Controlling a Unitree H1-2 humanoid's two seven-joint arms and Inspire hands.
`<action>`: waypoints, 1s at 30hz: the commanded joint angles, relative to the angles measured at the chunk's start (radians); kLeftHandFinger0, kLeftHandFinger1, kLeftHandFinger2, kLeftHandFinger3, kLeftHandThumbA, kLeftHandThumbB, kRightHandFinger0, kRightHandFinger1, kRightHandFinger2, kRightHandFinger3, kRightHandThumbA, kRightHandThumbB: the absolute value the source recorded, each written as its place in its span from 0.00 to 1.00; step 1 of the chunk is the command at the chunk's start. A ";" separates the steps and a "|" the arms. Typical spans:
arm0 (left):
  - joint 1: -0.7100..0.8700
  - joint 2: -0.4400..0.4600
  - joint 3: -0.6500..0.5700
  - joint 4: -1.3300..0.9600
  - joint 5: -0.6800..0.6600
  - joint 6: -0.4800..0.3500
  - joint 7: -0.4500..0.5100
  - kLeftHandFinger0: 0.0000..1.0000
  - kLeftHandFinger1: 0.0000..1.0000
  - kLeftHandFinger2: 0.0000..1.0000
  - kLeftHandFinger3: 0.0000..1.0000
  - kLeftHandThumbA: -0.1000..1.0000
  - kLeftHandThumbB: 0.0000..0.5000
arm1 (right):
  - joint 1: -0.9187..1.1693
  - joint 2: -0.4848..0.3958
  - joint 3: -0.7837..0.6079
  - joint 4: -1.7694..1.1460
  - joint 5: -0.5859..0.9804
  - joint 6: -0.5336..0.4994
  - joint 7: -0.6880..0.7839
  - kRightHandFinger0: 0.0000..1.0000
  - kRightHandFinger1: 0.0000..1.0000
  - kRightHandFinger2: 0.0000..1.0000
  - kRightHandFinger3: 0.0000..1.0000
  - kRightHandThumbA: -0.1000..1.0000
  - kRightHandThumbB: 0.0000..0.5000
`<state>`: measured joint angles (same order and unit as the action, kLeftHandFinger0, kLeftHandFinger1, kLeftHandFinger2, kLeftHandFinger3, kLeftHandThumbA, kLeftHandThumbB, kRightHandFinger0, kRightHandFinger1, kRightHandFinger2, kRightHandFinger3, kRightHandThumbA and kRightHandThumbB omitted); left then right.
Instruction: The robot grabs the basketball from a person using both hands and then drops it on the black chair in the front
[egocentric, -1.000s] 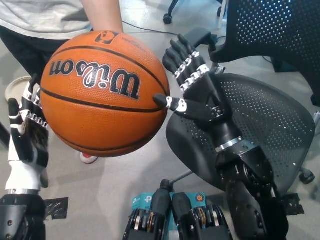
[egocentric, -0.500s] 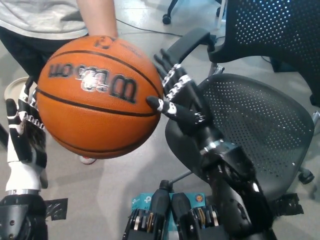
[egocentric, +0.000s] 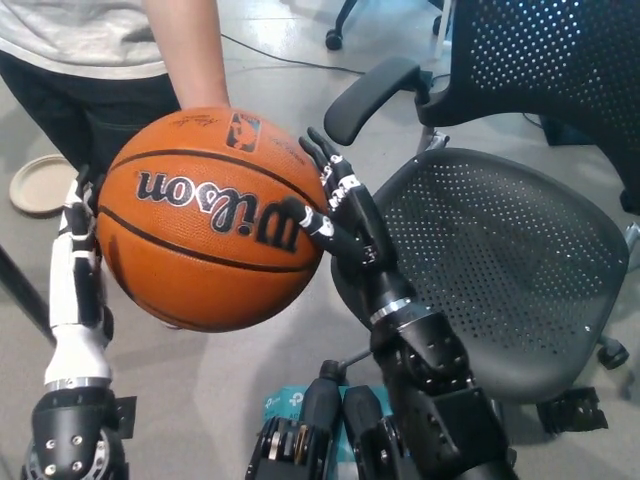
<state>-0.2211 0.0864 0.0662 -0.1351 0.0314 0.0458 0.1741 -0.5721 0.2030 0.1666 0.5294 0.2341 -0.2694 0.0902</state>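
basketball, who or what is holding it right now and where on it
The Wilson basketball is pressed between both robot hands: the white left robot hand on its left side, the black right robot hand on its right. The person's arm reaches its top; their grip is hidden.

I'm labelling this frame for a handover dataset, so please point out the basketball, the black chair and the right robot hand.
basketball (egocentric: 200, 225): head view, on the orange panel by the printed lettering.
black chair (egocentric: 500, 270): head view, on the perforated seat.
right robot hand (egocentric: 340, 215): head view, on the hand's middle, against the ball's side.

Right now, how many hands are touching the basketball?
3: the white left hand on the basketball's left side, the black right hand on its right, and a person's hand, mostly hidden, behind its top.
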 joint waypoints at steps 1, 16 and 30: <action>-0.099 -0.054 -0.164 -0.015 0.029 -0.029 -0.127 1.00 1.00 1.00 1.00 1.00 0.19 | -0.059 0.139 0.087 -0.021 -0.167 0.014 -0.069 1.00 1.00 1.00 1.00 1.00 0.41; -0.222 -0.049 -0.223 -0.005 0.035 0.074 -0.138 1.00 1.00 1.00 1.00 1.00 0.29 | -0.062 0.085 0.081 -0.198 -0.161 0.135 -0.143 1.00 1.00 1.00 1.00 1.00 0.44; -0.543 -0.086 -0.333 -0.047 0.133 0.209 -0.129 1.00 1.00 1.00 1.00 1.00 0.38 | -0.183 -0.019 -0.035 -0.550 -0.059 0.321 -0.200 1.00 1.00 1.00 1.00 1.00 0.48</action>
<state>-0.5693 0.0892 -0.1119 -0.1350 0.1487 0.2614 0.2117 -0.5976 0.1340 0.0832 0.0969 0.1708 -0.0707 -0.1730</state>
